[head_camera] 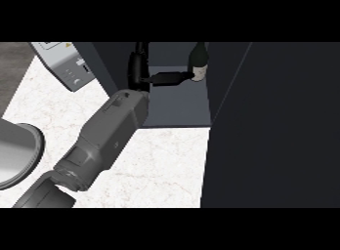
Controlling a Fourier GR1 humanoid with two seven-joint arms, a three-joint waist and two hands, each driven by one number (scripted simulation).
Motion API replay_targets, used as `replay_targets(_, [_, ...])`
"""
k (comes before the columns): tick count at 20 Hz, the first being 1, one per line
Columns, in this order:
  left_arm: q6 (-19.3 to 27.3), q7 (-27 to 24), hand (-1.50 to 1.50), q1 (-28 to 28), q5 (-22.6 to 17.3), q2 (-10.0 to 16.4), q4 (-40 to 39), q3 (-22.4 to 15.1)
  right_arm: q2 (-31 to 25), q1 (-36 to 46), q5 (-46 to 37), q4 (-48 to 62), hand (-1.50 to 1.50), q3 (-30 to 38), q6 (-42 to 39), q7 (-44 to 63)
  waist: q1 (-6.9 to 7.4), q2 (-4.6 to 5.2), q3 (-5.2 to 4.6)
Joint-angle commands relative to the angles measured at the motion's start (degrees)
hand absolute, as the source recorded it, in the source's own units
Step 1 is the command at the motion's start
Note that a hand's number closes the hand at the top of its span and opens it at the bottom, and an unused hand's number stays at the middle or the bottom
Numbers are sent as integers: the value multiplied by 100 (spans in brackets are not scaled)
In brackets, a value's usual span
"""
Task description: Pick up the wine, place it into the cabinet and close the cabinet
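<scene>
— Where's the wine bottle (199,59) standing?

— Upright inside the open cabinet (177,110), at the back right of its floor, close against the right-hand side. Only the left hand (165,78) shows. It is in there too, spread open, one finger stretched straight across with its tip at the foot of the bottle and nothing curled round the glass.

— How tight is it in there?

— Narrow. The grey forearm (108,134) slants in from the lower left and passes right by the cabinet's left edge. A tall dark panel (281,122) walls off the whole right of the view (whether it is the door I cannot tell). The cabinet floor in front of the bottle is bare.

— And outside?

— Pale marbled counter (162,163) runs up to the cabinet's front lip. A pale (10,156), round-based cylinder stands at the left edge, and a grey appliance (61,66) sits at the upper left, just beside the cabinet.
</scene>
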State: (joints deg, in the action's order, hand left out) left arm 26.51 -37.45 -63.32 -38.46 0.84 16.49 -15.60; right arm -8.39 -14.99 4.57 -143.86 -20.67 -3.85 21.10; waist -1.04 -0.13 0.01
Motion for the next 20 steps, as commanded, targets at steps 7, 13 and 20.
replay_targets(7, [-195,300,-150,930,172,213,1562,-206,-148,-615,124,-1140,-150,-75,11,170,123,-58,0])
replay_targets(13, [125,897,-150,1509,280,329,2984,-520,-194,-309,214,-1099,-150,87,142,407,241,-86,0])
replay_targets(20, [231,1220,-150,3045,401,574,4824,-1061,-292,-426,328,-1283,-150,195,159,382,218,-85,2])
